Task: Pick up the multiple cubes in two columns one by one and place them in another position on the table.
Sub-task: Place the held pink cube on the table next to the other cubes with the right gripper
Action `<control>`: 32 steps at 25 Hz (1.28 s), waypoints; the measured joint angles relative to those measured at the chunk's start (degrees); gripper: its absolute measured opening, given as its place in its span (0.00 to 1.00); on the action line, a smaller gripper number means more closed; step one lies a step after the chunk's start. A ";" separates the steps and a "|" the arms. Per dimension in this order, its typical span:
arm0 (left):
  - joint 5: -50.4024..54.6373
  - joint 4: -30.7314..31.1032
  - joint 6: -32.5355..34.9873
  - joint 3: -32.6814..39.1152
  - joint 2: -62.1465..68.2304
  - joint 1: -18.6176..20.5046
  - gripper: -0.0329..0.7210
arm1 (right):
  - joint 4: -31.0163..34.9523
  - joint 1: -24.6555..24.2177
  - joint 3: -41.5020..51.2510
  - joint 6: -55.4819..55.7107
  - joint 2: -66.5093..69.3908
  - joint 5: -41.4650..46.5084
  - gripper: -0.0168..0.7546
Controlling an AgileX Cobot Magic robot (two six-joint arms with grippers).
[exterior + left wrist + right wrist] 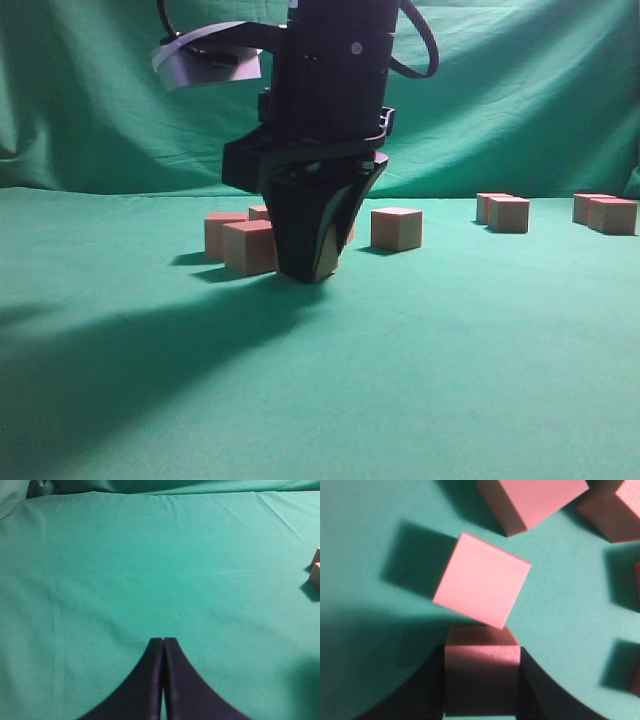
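My right fingers point(482, 680) pinch one cube point(481, 672) low over the worktop point(450, 350); a neighbouring cube point(482, 580) sits just beyond, nearly touching. Left fingers point(163, 650) pressed together.

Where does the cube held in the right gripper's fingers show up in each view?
Exterior: hidden behind the right gripper, low at centre.
Left wrist: not in it.
Right wrist: held cube at bottom centre, between the fingers.
Shared landmark: the neighbouring cube beside it.
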 joint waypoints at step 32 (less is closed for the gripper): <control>0.00 0.00 0.00 0.00 0.00 0.00 0.04 | 1.71 0.00 -0.34 7.18 -29.46 17.18 0.85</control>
